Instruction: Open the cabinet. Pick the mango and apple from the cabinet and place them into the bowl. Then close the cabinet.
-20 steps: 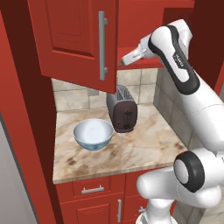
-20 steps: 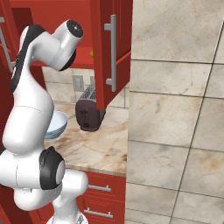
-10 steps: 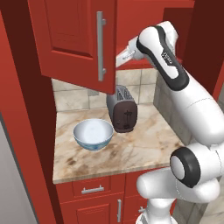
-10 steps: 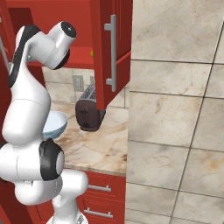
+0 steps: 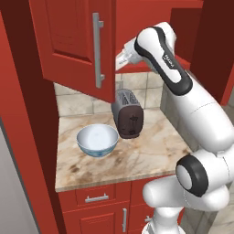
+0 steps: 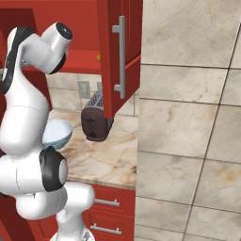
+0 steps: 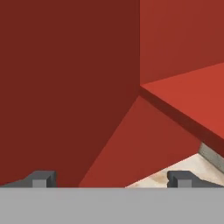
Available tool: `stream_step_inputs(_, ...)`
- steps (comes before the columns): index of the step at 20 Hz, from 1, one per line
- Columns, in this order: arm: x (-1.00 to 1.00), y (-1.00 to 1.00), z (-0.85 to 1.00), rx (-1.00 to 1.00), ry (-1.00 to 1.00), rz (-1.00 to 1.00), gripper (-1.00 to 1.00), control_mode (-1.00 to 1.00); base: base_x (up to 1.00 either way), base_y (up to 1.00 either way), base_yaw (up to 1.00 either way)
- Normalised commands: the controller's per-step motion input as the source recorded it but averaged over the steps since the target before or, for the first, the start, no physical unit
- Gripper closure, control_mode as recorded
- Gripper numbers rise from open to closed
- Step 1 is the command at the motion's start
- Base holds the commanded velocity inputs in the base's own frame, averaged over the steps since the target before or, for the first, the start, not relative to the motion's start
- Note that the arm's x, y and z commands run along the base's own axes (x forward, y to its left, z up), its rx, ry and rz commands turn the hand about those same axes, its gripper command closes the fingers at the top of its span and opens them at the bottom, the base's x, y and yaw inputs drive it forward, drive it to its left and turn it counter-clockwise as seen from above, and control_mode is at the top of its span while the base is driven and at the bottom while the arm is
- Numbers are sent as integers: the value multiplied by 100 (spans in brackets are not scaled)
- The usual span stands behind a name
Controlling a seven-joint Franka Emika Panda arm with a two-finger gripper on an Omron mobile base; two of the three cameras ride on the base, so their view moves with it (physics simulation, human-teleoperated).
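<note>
My gripper (image 7: 109, 177) is raised to the level of the red wall cabinet (image 5: 73, 41), and its two dark fingertips (image 7: 41, 178) stand wide apart with nothing between them. In the hand view, straight ahead of my jaws, I see only red panels: a large dark red surface fills the space in front of the left finger, and a lighter red shelf (image 7: 183, 100) edge runs off ahead and toward the right finger. A sliver of pale marbled counter (image 7: 175, 173) shows just beside the right fingertip.

From the left base view, my hand sits at the edge of the open left cabinet door, just behind its long silver bar handle (image 5: 97, 50); the fingers themselves are hidden behind that door. From the right base view, the other cabinet door (image 6: 120, 52) also hangs open, well off to the right of my hand. A tiny yellow-green speck, the mango (image 6: 99, 58), peeks out at the edge of that door on the shelf, off to the right of my jaws. I cannot make out the apple.

Well below my jaws, on the counter, sits the pale blue bowl (image 5: 97, 140), whitish inside. A dark toaster (image 5: 128, 114) stands just beside it, almost directly beneath my hand.
</note>
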Motion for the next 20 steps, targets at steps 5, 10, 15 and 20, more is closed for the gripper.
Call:
stream_step_inputs(5, -49, 32, 0, 0, 2, 7, -100, -100, 0, 0, 0)
stream_step_inputs(10, -52, 26, 0, 0, 1, 6, -100, -100, 0, 0, 0)
stream_step_inputs(15, -45, 24, 0, 0, 0, 4, -100, -100, 0, 0, 0)
stream_step_inputs(20, -33, 23, 0, 0, 0, 3, -100, -100, 0, 0, 0)
